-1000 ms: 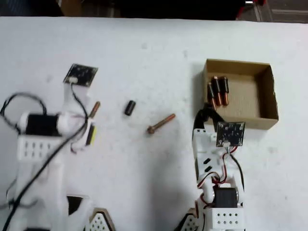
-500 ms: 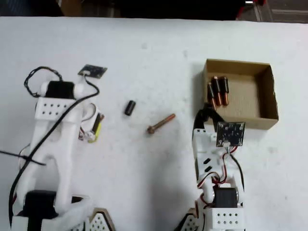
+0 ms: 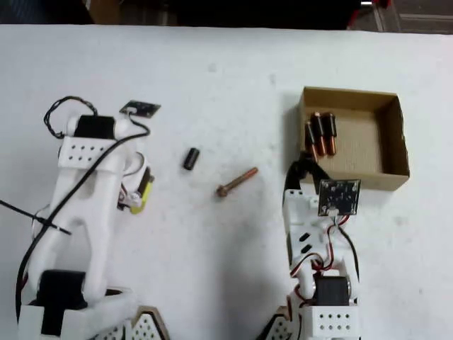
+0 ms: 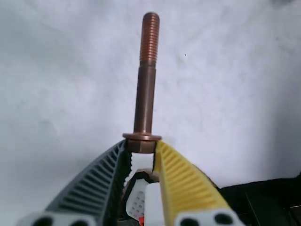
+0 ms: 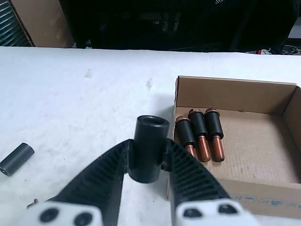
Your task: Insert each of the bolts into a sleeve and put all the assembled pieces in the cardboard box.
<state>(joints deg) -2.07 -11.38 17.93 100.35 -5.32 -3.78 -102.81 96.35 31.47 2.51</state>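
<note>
While left arm (image 3: 85, 177) hides grasp from above, wrist views show left gripper (image 4: 141, 147) pinching threaded copper bolt (image 4: 145, 89), right gripper (image 5: 149, 146) clamping smooth black tubular sleeve (image 5: 150, 134).

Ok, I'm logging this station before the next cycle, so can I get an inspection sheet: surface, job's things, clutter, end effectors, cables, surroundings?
Surface: white table, faintly marked.
Job's things: cardboard box holds three assembled pieces; a loose sleeve and a loose bolt lie apart on the table.
Clutter: nothing seen.
End effectors: left end effector shut on the held bolt at its head; right end effector shut on the held sleeve, upright, beside the box.
Cables: black cable loops above the left arm; red wires on the right arm.
Surroundings: dark area beyond the table's far edge.
</note>
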